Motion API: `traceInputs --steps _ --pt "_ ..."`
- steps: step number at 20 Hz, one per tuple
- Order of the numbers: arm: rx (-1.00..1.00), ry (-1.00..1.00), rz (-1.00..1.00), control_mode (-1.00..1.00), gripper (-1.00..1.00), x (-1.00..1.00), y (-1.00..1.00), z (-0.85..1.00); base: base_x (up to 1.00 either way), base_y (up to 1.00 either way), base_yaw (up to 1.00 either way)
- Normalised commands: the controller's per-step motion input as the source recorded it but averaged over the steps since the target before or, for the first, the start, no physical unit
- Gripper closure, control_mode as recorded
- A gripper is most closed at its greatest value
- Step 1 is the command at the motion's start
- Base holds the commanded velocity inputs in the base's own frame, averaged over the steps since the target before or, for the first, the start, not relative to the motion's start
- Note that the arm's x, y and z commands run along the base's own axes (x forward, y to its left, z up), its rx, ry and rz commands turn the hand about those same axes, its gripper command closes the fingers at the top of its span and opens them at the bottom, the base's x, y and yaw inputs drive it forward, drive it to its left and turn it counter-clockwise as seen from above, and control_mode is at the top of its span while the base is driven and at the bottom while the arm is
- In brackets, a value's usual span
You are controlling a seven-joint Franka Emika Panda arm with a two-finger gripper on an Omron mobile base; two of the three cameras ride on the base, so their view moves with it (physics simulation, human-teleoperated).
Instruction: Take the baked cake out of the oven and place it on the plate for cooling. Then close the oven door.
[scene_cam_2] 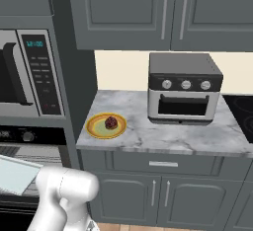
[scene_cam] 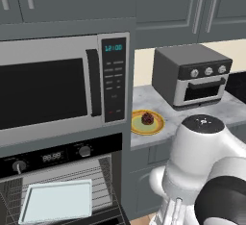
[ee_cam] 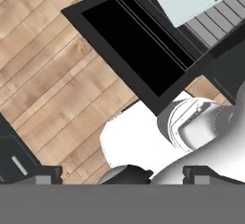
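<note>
End effector point(ee_cam: 119, 173) hanging open, empty | small reddish-brown cake point(scene_cam: 147, 118) sitting on yellow-rimmed plate point(scene_cam: 158, 127) | black-framed oven door point(ee_cam: 143, 50) lying open at 12 o'clock; stiff, heavy; pushing at outer edge looking best

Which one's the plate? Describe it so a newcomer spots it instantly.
Start at the grey marble counter right of the microwave. At its left end, well left of the boxy toaster oven, lies the plate. It is round with a yellow-orange rim and carries the small dark cake, unlike the rectangular pale blue tray in the oven.
</note>
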Motion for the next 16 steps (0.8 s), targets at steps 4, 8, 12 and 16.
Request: traceInputs --steps 4,8,12,16 --pt "-0.03 -0.04 0.00 -1.00 -1.00 -0.51 0.34 -0.15 0.00 0.00 0.00" --pt "-0.01 -0.09 0.00 -1.00 -1.00 -0.53 0.29 -0.19 0.00 0.00 0.00" --pt "-0.03 -0.01 -0.04 -1.00 -1.00 -0.36 0.32 -0.21 0.00 0.00 0.00" --pt "-0.06 0.00 0.00 -1.00 -1.00 -0.33 0.36 -0.20 0.00 0.00 0.00"
